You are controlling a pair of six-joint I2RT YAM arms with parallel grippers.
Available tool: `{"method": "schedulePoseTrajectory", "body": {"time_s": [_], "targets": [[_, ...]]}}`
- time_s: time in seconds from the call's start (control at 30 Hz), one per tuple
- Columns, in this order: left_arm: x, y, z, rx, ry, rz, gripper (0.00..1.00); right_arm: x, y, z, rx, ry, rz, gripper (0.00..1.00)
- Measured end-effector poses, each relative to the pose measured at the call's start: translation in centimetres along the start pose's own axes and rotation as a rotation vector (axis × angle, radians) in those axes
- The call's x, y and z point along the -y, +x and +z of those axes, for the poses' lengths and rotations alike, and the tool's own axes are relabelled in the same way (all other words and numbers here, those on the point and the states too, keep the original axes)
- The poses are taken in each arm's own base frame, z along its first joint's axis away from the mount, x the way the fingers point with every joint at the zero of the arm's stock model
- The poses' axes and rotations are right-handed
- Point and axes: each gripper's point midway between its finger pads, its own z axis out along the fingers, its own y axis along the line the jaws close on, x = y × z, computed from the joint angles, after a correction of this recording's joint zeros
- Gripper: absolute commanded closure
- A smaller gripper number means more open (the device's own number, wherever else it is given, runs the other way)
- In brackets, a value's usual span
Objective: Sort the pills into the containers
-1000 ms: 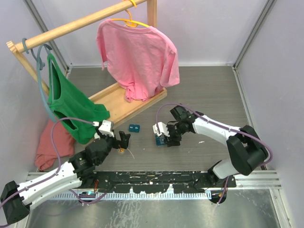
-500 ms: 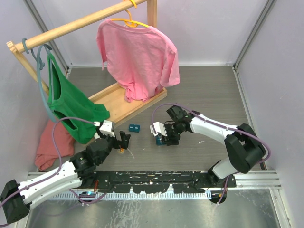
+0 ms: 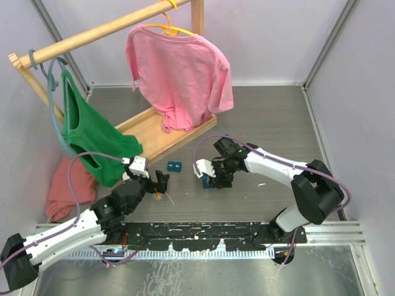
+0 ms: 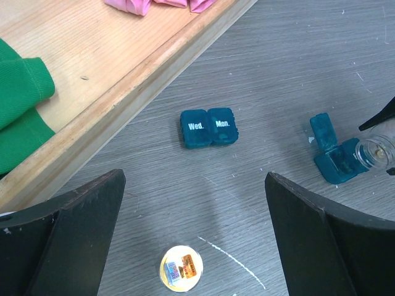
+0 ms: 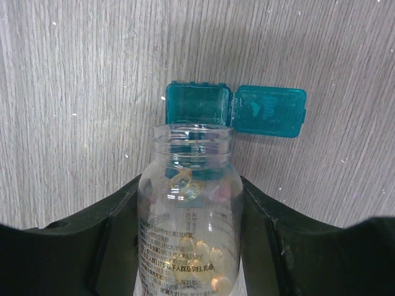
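In the right wrist view a clear pill bottle [image 5: 191,209] lies between my right gripper's [image 5: 191,185] fingers, which are shut on it. Yellow pills [image 5: 210,259] sit low in the bottle, with a few nearer its uncapped mouth. That mouth points at an open teal container [image 5: 197,105] whose lid [image 5: 270,111] is flipped to the right. The left wrist view shows a second container [image 4: 208,127], closed and marked Wed. and Mon. My left gripper [image 4: 194,179] hangs open above the table, holding nothing, with the bottle's cap [image 4: 181,268] lying beneath it. From above, the right gripper [image 3: 213,176] is over the open container [image 3: 207,184].
A wooden clothes rack [image 3: 99,31] stands at the back left, its base board [image 3: 154,132] close behind the closed container [image 3: 174,166]. A pink shirt [image 3: 182,74] and a green garment [image 3: 89,132] hang from it. A red cloth [image 3: 65,188] lies at the left wall.
My right gripper has turned a little with the bottle, still over the open container. The left arm has not moved.
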Motion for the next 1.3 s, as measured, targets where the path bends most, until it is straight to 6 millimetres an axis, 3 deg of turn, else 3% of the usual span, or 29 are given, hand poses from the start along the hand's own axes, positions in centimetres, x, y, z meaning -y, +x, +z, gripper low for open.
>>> {"method": "schedulePoseTrajectory", "body": {"time_s": [1.3], "targets": [[-0.04,0.04,0.02,-0.001,-0.003,0.001,0.02,0.09,0.3,0.39,-0.133,0.021,-0.03,0.99]]}}
